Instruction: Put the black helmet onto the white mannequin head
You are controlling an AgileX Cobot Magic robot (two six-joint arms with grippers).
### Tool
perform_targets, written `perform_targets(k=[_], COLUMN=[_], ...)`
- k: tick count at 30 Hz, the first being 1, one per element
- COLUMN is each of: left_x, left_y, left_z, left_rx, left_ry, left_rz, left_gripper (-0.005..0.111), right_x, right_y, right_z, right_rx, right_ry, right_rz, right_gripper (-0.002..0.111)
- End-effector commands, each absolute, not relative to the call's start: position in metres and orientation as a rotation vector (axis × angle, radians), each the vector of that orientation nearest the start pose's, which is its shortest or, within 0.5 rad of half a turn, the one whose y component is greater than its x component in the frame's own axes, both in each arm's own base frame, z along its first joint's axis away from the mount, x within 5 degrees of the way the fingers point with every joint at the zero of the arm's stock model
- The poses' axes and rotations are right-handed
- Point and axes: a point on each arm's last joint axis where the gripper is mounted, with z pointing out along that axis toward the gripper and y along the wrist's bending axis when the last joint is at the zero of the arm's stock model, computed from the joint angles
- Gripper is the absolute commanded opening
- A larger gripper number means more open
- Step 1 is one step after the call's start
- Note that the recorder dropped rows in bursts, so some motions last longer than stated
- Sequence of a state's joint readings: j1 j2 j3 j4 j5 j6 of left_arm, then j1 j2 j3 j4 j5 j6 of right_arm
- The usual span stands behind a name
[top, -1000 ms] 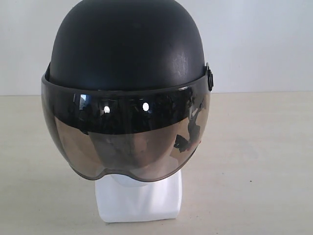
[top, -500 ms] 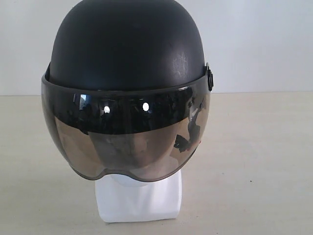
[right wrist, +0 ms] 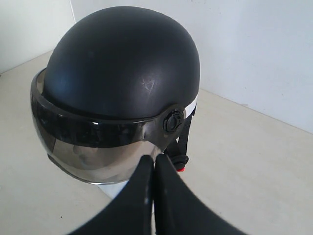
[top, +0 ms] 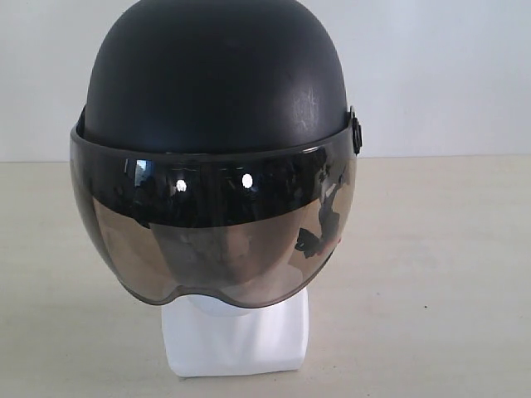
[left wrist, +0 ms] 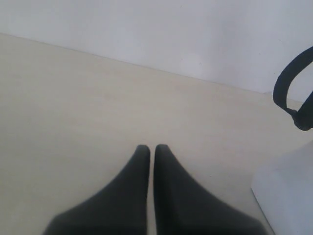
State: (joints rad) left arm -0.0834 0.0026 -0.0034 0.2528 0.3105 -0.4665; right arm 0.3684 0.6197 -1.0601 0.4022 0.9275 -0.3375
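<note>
The black helmet [top: 216, 79] is seated on the white mannequin head [top: 236, 340], exposed only at the helmet's 6 o'clock. The left gripper [left wrist: 151, 149] and right gripper [right wrist: 154, 160] have jaws clenched, grasping nothing.

Bright, even light; twin glare spots on visor [top: 211, 224].

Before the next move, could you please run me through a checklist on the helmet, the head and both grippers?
1. The black helmet sits over the white mannequin head: ok.
2. The visor faces front and covers the face: ok.
3. The head's base stands flat on the table: ok.
4. The left gripper is shut, holds nothing and is beside the base, not touching it: ok.
5. The right gripper is shut and holds nothing: ok.
6. The chin strap is fastened under the chin: cannot tell.
</note>
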Motion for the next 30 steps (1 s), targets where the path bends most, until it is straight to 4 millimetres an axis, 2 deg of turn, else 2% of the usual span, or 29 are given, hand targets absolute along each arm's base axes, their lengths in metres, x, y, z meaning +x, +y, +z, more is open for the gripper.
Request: perform_targets(k=[1,6,11,19,23,27,30], left_x=[0.054,0.054,0.054,0.054,0.054,0.054,0.054], left_y=[0.002,0.002,0.002,0.002,0.002,0.002,0.002], left_z=[0.186,0.186,0.186,0.186,0.186,0.186,0.186], left_rx=[-0.174,-0.174,-0.174,-0.174,-0.174,-0.174,-0.174], left_ry=[1.781,1.781,1.781,1.781,1.781,1.781,1.781], left_rz=[-0.161,-0.161,-0.161,-0.161,-0.161,-0.161,-0.161], left_gripper=[0.004,0.004,0.004,0.004,0.004,0.004,0.004], right_x=[0.062,0.059,0.049,0.005,-0.007,0.000,0.011], right_y=[0.055,0.053,0.040,0.023,0.020,0.017,0.016], right_z=[0.434,0.435,0.442,0.458,0.444,0.413,0.389], right_rx=[-0.645,-0.639,-0.528,-0.327,-0.270,-0.190,-0.118], right_ry=[1.824,1.811,1.733,1.486,1.437,1.390,1.364], right_rz=[0.500,0.489,0.354,0.174,0.092,0.082,0.147], right_gripper=[0.000,0.000,0.000,0.000,0.000,0.000,0.000])
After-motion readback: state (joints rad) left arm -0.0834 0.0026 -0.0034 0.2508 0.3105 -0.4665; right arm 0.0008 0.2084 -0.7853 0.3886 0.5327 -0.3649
